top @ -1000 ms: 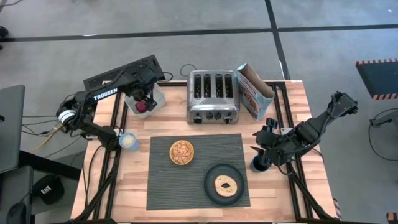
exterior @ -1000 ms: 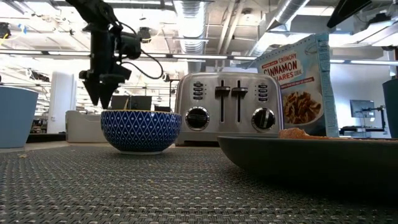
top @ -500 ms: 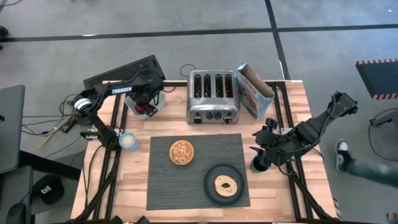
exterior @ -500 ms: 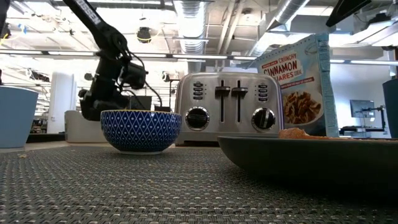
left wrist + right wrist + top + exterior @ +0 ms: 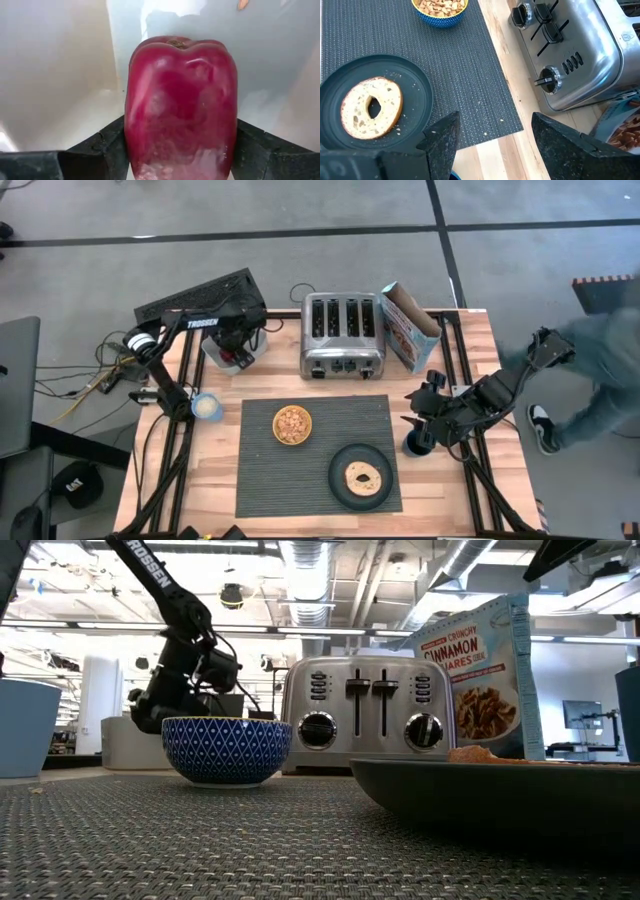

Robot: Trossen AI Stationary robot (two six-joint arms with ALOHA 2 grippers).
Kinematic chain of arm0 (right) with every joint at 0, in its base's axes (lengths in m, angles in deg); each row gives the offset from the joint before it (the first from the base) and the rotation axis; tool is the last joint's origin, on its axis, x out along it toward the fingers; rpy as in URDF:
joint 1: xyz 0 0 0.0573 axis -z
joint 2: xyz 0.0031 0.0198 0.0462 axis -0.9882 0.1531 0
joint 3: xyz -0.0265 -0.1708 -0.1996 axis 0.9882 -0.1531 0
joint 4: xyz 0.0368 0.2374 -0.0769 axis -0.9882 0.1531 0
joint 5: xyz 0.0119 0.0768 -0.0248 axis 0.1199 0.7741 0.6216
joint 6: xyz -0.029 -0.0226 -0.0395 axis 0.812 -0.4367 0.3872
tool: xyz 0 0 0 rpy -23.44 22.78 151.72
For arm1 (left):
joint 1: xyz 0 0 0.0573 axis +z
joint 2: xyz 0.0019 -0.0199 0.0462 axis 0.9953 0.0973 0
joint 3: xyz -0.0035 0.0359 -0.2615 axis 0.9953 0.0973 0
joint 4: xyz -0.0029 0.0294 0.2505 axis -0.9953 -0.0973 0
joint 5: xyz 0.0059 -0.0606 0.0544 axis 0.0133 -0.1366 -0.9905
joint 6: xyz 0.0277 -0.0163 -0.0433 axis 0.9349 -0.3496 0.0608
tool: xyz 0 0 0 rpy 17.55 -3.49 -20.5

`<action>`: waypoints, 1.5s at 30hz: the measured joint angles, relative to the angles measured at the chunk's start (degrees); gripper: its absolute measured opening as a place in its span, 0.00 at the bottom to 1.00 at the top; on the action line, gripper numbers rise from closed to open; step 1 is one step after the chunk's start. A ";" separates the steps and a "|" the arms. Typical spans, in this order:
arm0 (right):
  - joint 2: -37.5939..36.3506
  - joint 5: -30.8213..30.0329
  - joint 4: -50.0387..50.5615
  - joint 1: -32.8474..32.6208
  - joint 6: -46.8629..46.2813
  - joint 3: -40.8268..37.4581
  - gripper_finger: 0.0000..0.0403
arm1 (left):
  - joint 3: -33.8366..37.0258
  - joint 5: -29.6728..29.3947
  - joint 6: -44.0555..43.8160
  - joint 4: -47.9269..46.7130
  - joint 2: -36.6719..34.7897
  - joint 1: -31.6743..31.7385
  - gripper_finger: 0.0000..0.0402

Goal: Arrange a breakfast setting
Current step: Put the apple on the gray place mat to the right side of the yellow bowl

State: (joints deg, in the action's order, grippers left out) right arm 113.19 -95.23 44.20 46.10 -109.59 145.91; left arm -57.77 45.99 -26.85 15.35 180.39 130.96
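Note:
A small red fruit (image 5: pixel 180 100) sits inside a white container (image 5: pixel 228 343) at the table's far left. My left gripper (image 5: pixel 238 355) reaches into the container and is shut on the fruit. The dark ribbed placemat (image 5: pixel 318 480) carries a bowl, yellow inside (image 5: pixel 292 425), and a dark plate (image 5: pixel 342 485) with a bagel (image 5: pixel 361 476). My right gripper (image 5: pixel 418 420) is open and empty just over the dark blue cup (image 5: pixel 415 446), right of the mat. The spoon is out of view. My left gripper pinches the red fruit by its two opposite sides (image 5: pixel 134 140), one dark finger (image 5: pixel 107 145) on each side. The fingers come slanting down from the table's back into the container. Whether the fruit rests on the container's floor, I cannot tell.
A chrome toaster (image 5: pixel 342 333) and an open cereal box (image 5: pixel 408 325) stand behind the mat. A small light-blue cup (image 5: pixel 205 407) stands left of the mat. A person (image 5: pixel 590 370) walks on the floor beyond the table's right edge.
My left gripper has gone down and a little toward the table's front into the white container, tipping from pointing straight down to a slant. A person has come into view on the floor at the right.

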 joint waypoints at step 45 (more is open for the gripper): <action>4.18 -14.99 -12.35 -11.94 0.94 0.02 0.68 | -6.19 2.06 -16.40 30.65 -31.94 -58.05 0.61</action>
State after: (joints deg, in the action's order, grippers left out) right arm 117.37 -110.23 31.85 34.16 -108.65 145.94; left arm -63.97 48.06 -43.25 46.00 148.46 72.91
